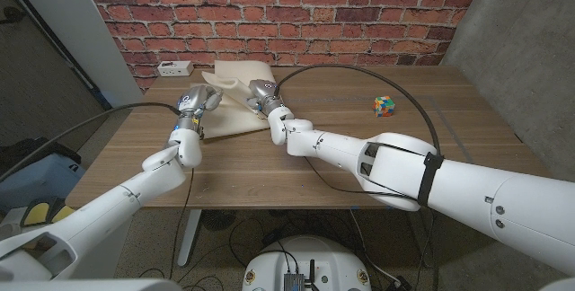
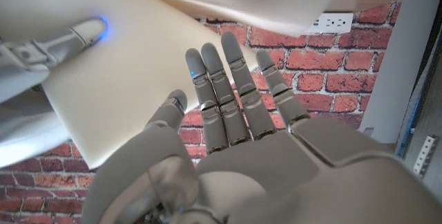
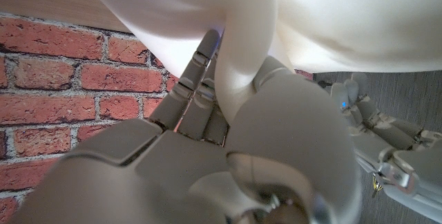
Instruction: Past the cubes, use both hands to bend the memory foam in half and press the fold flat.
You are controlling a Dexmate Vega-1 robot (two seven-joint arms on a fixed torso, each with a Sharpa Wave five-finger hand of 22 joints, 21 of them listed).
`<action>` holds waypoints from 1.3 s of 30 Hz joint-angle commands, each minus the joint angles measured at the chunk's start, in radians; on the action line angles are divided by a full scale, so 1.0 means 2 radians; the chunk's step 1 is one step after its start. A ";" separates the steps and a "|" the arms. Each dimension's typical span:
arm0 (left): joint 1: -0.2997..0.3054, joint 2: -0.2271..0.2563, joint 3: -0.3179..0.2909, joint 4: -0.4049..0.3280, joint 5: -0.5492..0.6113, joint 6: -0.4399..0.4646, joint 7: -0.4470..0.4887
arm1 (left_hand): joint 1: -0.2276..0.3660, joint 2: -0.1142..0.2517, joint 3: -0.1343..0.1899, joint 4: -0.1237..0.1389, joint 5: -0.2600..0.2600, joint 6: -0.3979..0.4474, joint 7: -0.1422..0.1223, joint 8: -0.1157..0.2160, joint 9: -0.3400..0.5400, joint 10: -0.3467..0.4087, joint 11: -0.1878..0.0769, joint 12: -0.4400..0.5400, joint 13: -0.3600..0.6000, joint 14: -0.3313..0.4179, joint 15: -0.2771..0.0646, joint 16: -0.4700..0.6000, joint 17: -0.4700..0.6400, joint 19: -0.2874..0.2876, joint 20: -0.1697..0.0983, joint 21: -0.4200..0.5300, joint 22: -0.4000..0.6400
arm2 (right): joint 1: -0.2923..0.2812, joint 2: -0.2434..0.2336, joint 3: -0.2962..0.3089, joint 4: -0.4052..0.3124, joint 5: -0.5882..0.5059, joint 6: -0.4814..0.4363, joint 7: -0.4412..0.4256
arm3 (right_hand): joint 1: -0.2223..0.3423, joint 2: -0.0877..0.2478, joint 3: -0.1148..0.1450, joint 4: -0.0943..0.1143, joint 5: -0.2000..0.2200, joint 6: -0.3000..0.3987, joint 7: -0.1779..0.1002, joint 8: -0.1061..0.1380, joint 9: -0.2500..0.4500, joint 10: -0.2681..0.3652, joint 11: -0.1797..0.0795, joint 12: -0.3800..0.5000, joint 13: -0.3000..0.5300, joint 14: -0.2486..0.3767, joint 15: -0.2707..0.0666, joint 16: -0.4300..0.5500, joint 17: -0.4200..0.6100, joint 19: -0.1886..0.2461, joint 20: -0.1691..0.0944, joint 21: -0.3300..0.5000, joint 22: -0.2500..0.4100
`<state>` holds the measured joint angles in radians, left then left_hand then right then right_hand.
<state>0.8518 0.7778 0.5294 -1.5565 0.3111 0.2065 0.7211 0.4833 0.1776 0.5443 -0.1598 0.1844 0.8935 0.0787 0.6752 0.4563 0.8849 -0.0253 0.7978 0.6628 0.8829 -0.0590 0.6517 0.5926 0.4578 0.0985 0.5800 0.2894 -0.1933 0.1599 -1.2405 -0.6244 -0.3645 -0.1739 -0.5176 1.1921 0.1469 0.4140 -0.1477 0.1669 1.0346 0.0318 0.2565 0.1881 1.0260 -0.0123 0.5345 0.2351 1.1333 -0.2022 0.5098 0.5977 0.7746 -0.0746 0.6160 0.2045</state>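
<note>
The cream memory foam (image 1: 230, 116) lies at the table's far middle, its far part (image 1: 239, 70) bent up off the wood. My right hand (image 1: 260, 95) pinches the foam's edge (image 3: 242, 51) between thumb and fingers (image 3: 197, 79). At the foam's left edge is my left hand (image 1: 196, 102). Its fingers (image 2: 231, 92) are partly curled beside the foam (image 2: 117, 86) with nothing between them, the thumb close to the foam's edge. A fingertip of my right hand (image 2: 72, 34) presses on the foam. A multicoloured cube (image 1: 385, 105) sits to the right, apart from both hands.
A white power strip (image 1: 175, 66) lies at the table's far left by the brick wall (image 1: 296, 8). A black cable (image 1: 395, 84) arcs over the right half of the table (image 1: 296, 174). A grey wall stands at the right.
</note>
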 commanded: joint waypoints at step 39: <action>0.051 -0.085 -0.139 0.089 -0.079 -0.280 0.078 | -0.074 -0.022 0.002 0.057 -0.002 -0.070 0.011 0.002 0.017 -0.046 0.008 0.004 0.052 -0.044 0.020 -0.034 0.004 -0.018 0.012 0.072 0.036 | -0.012 0.017 -0.058 -0.036 -0.092 -0.022 0.032 | -0.005 -0.014 -0.004 -0.007 0.002 0.023 -0.020 -0.008 0.002 0.036 -0.017 -0.032 -0.013 -0.091 -0.008 -0.071 -0.037 -0.041 0.008 0.019 -0.001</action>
<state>0.9282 0.5789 0.2710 -1.3204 0.2342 -0.4614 0.9831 0.3563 0.1463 0.5455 -0.0560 0.1821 0.7877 0.1005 0.7103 0.5155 0.8055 -0.0137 0.8323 0.8045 0.8168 -0.0254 0.6220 0.6383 0.4316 0.1195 0.7160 0.3633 -0.2430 0.1226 -1.3167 -0.8044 -0.5211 -0.2636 -0.4683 1.1636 0.1183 0.4013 -0.1528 0.1738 1.0578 0.0084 0.2424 0.1883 1.0885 -0.0324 0.4752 0.2089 0.9599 -0.1410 0.3761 0.5315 0.6998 -0.0569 0.6473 0.1999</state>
